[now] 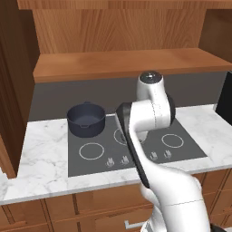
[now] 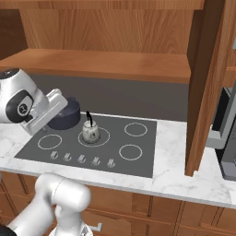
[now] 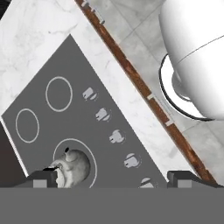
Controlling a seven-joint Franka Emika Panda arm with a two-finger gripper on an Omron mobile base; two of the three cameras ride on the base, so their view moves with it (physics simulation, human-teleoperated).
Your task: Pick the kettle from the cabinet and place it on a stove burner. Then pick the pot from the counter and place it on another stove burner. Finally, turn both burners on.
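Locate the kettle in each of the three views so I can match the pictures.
Left base view: I cannot make out the kettle; the arm covers the middle of the cooktop.
Right base view: the kettle stands on the centre burner ring, right of the pot.
Hand view: the kettle sits near the bottom left, inside a burner ring.
Shared landmark: the row of knobs along the cooktop's front edge.

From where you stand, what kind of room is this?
It looks like a kitchen, a rendered one. A dark cooktop with ring burners and a row of knobs is set in a marble counter; a kettle and a pot sit on burners, under a wooden cabinet.
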